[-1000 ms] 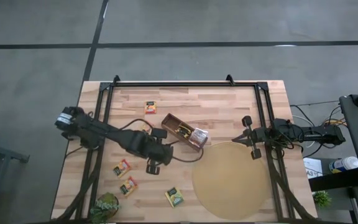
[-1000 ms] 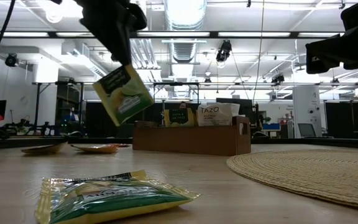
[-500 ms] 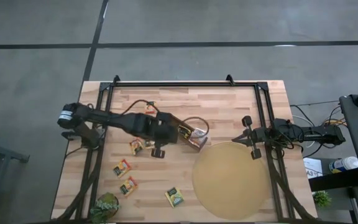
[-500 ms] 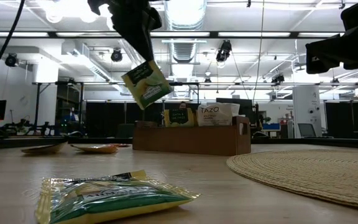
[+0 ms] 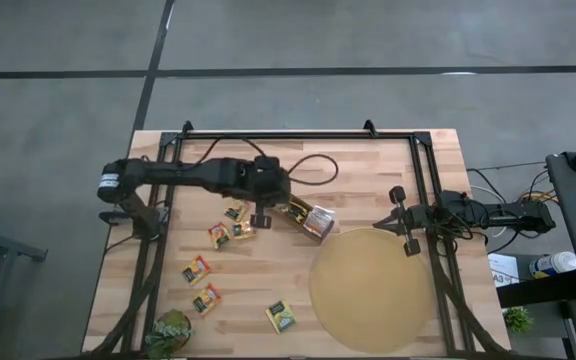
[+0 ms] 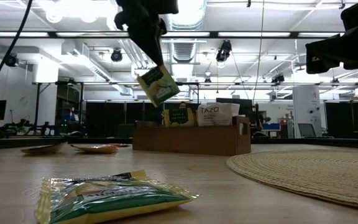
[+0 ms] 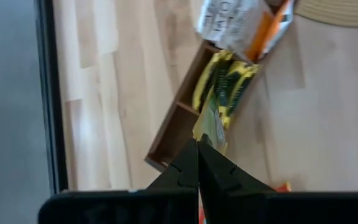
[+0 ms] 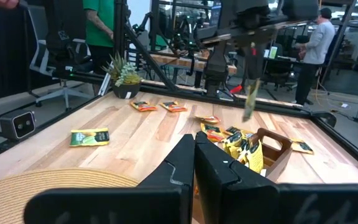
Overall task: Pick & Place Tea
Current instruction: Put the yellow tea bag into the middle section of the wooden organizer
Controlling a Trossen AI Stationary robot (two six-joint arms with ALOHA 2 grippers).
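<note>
The left gripper (image 6: pixel 153 48) jaws are pinching a green-yellow tea sachet (image 6: pixel 158 85) by its top edge, dangling it upper centre above the wooden box (image 6: pixel 191 138) for dropping in; right gripper (image 5: pixel 400 222) jaws are idling shut beside the mat (image 5: pixel 373 290)

The wooden worktop (image 5: pixel 368 170) carries a brown box (image 5: pixel 290 208) at centre, a round mat (image 5: pixel 373 290) at four o'clock, loose tea sachets (image 5: pixel 197 270) and a small plant (image 5: pixel 169 330) at seven.

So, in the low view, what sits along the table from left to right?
Two flat orange sachets far back → green-yellow foil sachet in front → brown oblong wooden box → round tan woven mat.
</note>
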